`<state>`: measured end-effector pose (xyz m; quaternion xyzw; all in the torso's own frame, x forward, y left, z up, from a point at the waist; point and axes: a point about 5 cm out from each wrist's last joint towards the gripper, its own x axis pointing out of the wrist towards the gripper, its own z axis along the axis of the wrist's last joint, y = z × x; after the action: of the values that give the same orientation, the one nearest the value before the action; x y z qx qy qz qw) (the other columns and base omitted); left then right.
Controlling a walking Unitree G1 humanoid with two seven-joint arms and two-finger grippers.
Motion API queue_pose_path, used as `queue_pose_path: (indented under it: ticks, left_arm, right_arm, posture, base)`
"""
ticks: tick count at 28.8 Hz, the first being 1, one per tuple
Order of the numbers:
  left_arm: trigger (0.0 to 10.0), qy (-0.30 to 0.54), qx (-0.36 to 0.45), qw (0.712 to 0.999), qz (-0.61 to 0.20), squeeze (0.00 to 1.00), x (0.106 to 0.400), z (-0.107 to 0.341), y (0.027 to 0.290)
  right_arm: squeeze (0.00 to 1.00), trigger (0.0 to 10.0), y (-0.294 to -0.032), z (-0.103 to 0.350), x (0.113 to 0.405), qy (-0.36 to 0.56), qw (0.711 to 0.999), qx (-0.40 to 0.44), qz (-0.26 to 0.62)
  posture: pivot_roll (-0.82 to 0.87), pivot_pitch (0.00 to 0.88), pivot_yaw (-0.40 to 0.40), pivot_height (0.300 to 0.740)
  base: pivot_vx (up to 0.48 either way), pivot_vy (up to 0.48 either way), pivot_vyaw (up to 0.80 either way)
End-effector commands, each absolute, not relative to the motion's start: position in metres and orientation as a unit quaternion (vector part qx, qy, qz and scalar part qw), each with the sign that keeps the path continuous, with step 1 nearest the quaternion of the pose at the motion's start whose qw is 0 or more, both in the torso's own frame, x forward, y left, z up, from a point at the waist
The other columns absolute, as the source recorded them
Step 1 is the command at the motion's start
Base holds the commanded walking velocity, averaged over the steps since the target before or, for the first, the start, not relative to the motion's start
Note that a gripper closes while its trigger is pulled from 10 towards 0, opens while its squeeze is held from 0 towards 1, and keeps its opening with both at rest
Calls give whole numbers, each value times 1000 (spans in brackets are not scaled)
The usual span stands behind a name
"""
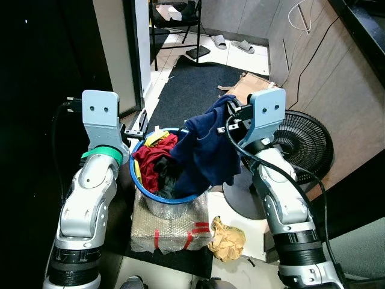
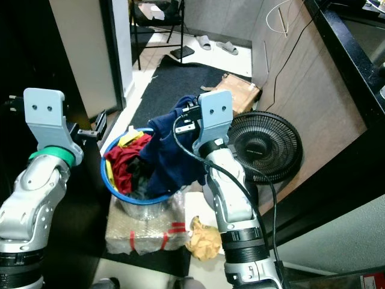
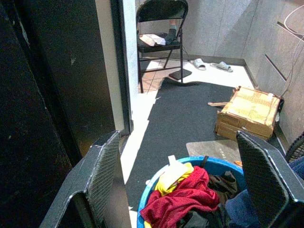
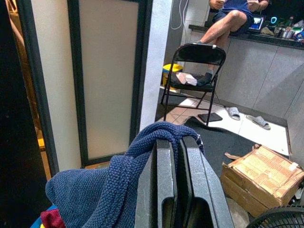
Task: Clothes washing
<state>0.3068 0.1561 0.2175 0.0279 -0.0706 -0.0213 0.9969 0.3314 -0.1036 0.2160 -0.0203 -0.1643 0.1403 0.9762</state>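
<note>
A blue sweater [image 1: 204, 150] is pinched tight in the closed jaws of the right gripper [image 4: 178, 142] and is held up over the blue basket [image 1: 157, 195], its bottom end hanging inside. The left gripper [image 3: 183, 185] is held wide open just beside the basket, to the left of the red cloth [image 1: 153, 159]. A black fan [image 1: 307, 144] is seen nearby

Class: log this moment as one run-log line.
right gripper: shut on navy garment, lifted over blue basket | left gripper: open beside basket | red clothes: in basket
</note>
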Motion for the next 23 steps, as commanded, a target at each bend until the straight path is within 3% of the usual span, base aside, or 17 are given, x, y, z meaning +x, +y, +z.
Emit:
queue_pose_path:
  ticks: [1,19,23]
  left_arm:
    - [10000,-80,31,996,-21,0,305,221,153]
    - [10000,-84,32,996,-19,0,305,223,151]
    - [10000,-83,30,996,-19,0,305,222,150]
  right_arm:
    - [0,10000,-104,219,329,-174,975,-21,139]
    - [0,10000,-104,219,328,-171,976,-20,137]
    - [0,10000,-104,218,330,-162,977,-13,136]
  posture:
    - [51,72,-53,740]
    - [52,77,-52,740]
    - [52,78,-53,740]
  base:
    - [0,0,0]
    - [0,0,0]
    - [0,0,-800]
